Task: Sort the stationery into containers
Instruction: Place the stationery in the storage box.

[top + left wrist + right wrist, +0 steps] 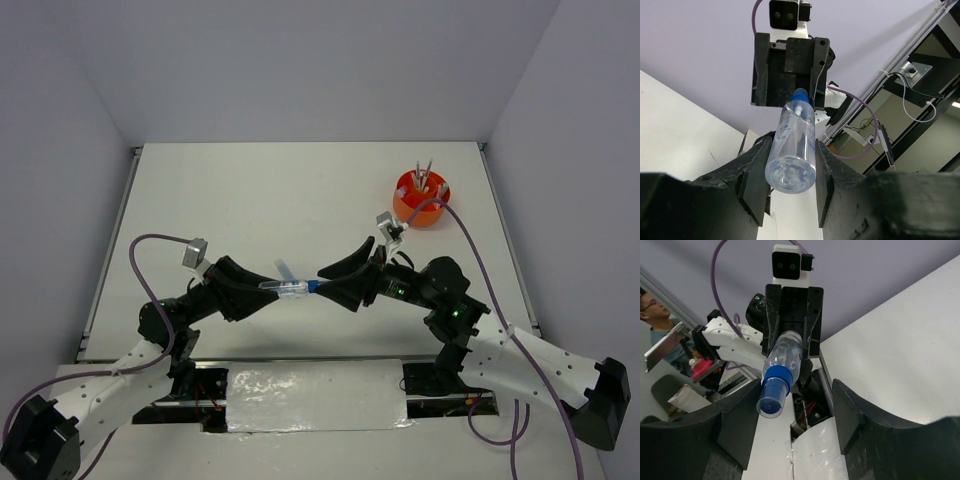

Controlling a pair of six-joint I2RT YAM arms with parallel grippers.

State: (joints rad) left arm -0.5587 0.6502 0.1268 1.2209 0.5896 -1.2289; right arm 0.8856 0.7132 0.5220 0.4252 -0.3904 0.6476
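A blue-and-clear piece (291,289), a small clear tube with a blue cap, hangs in the air between the two arms. My left gripper (272,291) is shut on its clear end; in the left wrist view the tube (791,155) sits between both fingers of that gripper (790,172). My right gripper (335,285) is open, and its jaws stand wide on either side of the blue cap (773,394), apart from it, in the right wrist view (796,415). The round orange organiser (421,199) stands at the far right with thin grey pens (425,174) upright in it. A pale blue, see-through strip shows on the table just behind the tube.
The white table (300,200) is walled by pale panels at the back and sides. A reflective sheet (315,395) lies at the near edge between the arm bases. Purple cables loop over both arms, the right one (470,240) passing close to the organiser.
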